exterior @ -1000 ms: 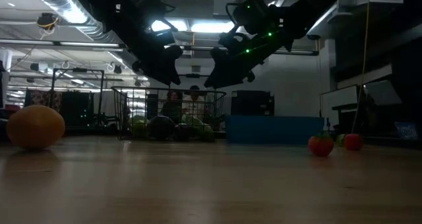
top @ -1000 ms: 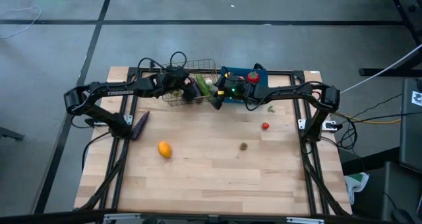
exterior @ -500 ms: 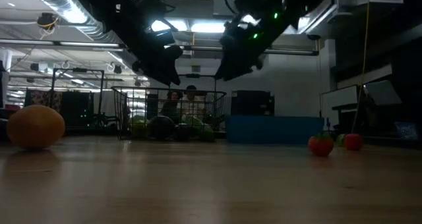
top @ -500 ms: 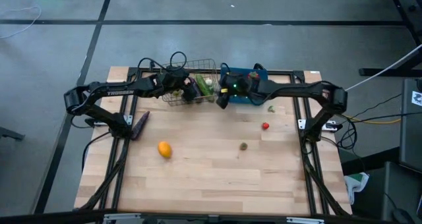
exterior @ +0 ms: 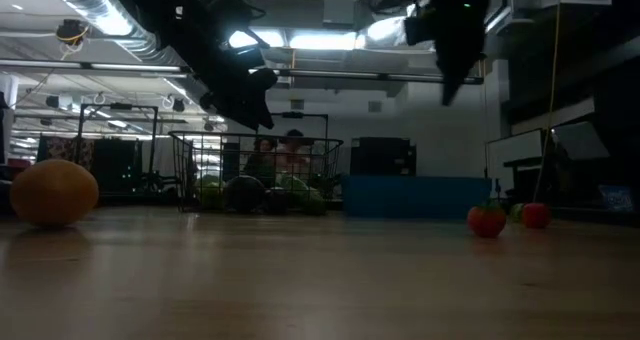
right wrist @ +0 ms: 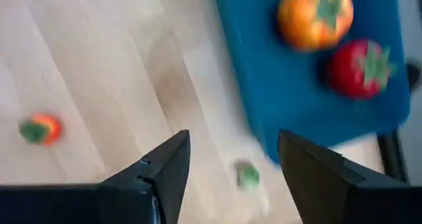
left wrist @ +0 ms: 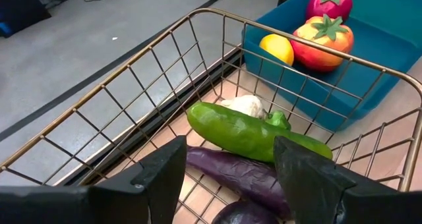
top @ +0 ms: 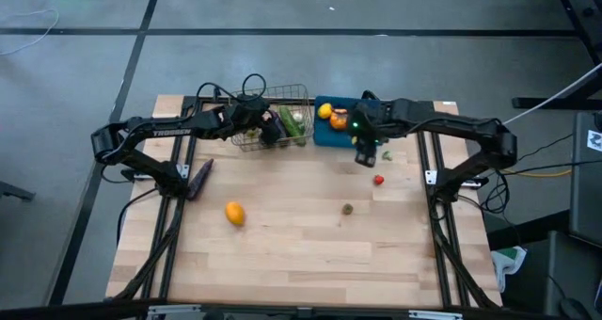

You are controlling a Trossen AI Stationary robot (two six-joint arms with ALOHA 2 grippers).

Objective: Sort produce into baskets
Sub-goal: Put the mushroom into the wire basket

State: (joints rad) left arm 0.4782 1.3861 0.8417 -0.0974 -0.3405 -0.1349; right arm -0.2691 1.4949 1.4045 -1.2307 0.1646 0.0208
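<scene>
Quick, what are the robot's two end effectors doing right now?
Left end effector: open, empty, over the wire basket.
Right end effector: open, empty, beside the blue bin.

Wood table (top: pixel 301 254), grey floor (top: pixel 85 75), ceiling lights (exterior: pixel 300 42)

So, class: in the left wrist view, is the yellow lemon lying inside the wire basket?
No, the lemon lies in the blue bin beside the two tomatoes, outside the wire basket.
</scene>
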